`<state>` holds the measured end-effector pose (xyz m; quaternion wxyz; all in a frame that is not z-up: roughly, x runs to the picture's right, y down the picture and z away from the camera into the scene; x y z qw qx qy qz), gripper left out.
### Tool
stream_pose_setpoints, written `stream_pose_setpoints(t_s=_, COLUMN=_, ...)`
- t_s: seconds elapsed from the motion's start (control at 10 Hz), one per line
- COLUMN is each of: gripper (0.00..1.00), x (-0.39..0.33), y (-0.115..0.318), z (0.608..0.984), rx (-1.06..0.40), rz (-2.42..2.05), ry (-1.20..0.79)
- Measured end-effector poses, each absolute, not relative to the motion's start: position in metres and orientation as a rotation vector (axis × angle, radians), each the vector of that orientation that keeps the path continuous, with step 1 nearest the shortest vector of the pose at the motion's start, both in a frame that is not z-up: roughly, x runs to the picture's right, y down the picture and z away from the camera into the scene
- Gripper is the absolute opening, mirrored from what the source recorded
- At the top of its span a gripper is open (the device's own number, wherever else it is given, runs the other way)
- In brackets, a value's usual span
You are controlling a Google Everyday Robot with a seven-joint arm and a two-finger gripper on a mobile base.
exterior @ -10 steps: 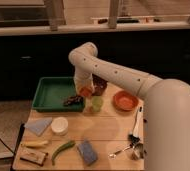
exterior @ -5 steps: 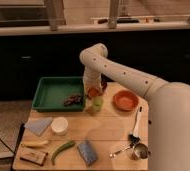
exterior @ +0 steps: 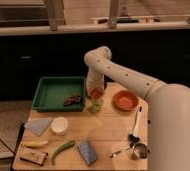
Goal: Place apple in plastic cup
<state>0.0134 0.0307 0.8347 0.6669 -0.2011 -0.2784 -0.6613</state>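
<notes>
The apple (exterior: pixel 94 93), small and red-orange, sits between the fingers of my gripper (exterior: pixel 95 92) at the back middle of the wooden table. The gripper hangs from the white arm and holds the apple right above the plastic cup (exterior: pixel 96 105). The cup is a small pale yellow-green tumbler that stands upright just right of the green tray. The apple's underside is close to the cup's rim, and I cannot tell whether they touch.
A green tray (exterior: pixel 50 95) holding a dark brown item (exterior: pixel 74 100) lies left of the cup, and an orange bowl (exterior: pixel 125 100) lies to its right. A white round container (exterior: pixel 59 125), grey cloth (exterior: pixel 38 126), green pepper (exterior: pixel 63 149), blue sponge (exterior: pixel 87 152) and steel cup (exterior: pixel 139 151) are nearer the front.
The gripper with the apple has moved right from the tray's edge to a spot directly over the plastic cup. The cup has not moved.
</notes>
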Motion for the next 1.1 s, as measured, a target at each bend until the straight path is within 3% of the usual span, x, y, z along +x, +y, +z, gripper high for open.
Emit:
stream_pose_setpoints(t_s=0.2, gripper=0.42, x=0.013, y=0.035, z=0.837, rx=-0.461, rz=-1.485, ry=-0.633)
stream_pose_setpoints(t_s=0.3, gripper=0.56, x=0.014, y=0.037, z=0.838, rx=-0.465, rz=-1.479, ry=-0.635)
stream_pose_setpoints(t_s=0.5, gripper=0.73, x=0.016, y=0.038, z=0.836, rx=-0.462, rz=-1.469, ry=-0.631)
stream_pose_setpoints(t_s=0.6, gripper=0.77, x=0.017, y=0.037, z=0.834, rx=-0.457, rz=-1.463, ry=-0.629)
stream_pose_setpoints(t_s=1.1, gripper=0.77, x=0.025, y=0.033, z=0.823, rx=-0.429, rz=-1.442, ry=-0.613)
